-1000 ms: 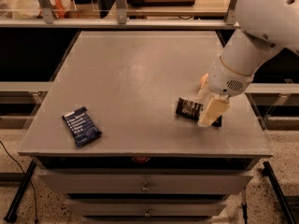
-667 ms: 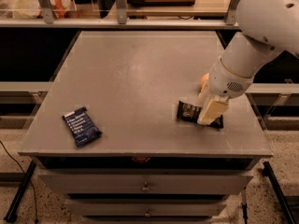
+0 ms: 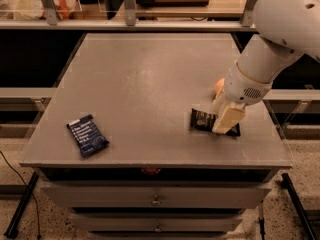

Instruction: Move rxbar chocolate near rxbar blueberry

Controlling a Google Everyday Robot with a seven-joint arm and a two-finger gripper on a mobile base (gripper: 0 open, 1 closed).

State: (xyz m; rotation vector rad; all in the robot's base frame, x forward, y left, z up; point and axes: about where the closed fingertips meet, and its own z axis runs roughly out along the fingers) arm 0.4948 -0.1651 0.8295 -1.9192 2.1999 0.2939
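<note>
I have the gripper (image 3: 223, 105) down at the right front part of the table (image 3: 145, 74), set right over the chocolate bar (image 3: 202, 119). The bar lies flat on the grey top, near the front edge and a little in from the right edge. Its left end, with pale lettering, sticks out clear of the gripper, and a dark sliver of its right end shows on the other side. The pale lower part of the gripper crosses the middle of the wrapper and hides it. From this view I cannot tell whether the gripper has closed on the bar or only stands on it.

The white arm (image 3: 260, 64) comes in from the upper right and slopes down and to the left toward the gripper.

The blueberry bar (image 3: 87, 135) lies flat at the left front part of the table, close to the front edge. It sits turned at an angle, with its white end strip toward the back left. The two bars are well apart, with bare grey tabletop between them.

Under the tabletop I see the drawers (image 3: 156, 200), stacked one above the other, each with a small knob at the centre. A dark cable (image 3: 11, 170) runs across the speckled floor at the lower left.
</note>
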